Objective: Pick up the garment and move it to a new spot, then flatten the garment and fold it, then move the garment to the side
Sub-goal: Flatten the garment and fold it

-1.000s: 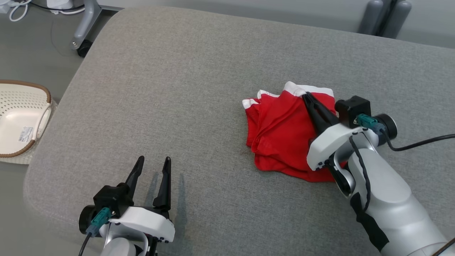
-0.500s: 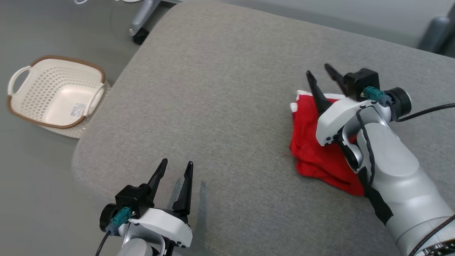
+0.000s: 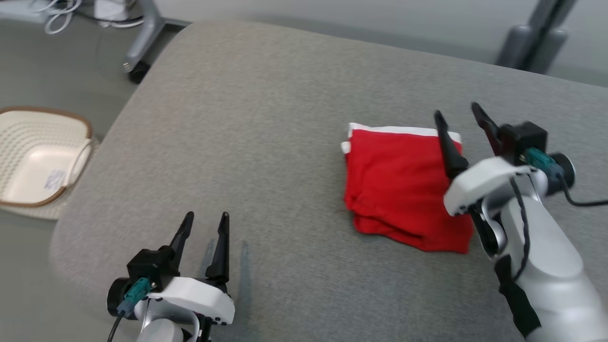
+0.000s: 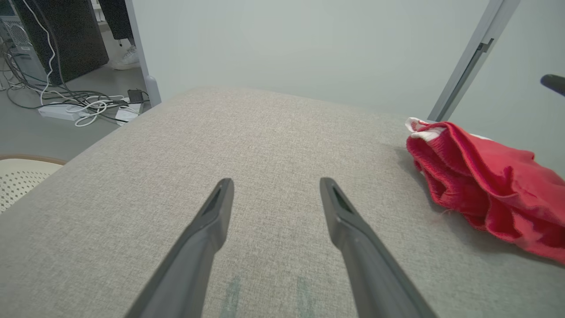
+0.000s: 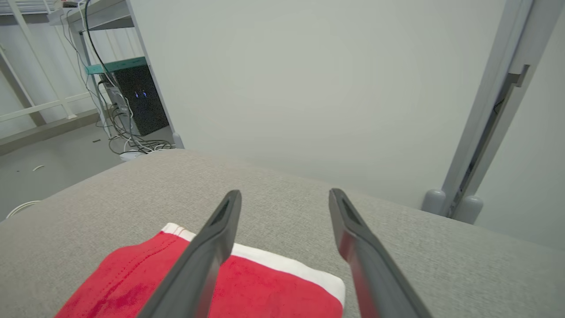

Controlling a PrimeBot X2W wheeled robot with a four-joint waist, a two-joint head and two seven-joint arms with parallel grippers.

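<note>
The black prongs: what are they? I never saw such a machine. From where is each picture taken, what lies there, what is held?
They are the pincers of a two-armed robot. One picture looks down from its head; the others look along each wrist's prongs. The left pincer and right pincer are open and hold nothing. A folded red garment with a white band lies on the grey padded surface; a cream basket stands on the floor.

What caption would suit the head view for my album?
Folded red garment lies on grey padded surface, open right gripper hovering above its edge.
</note>
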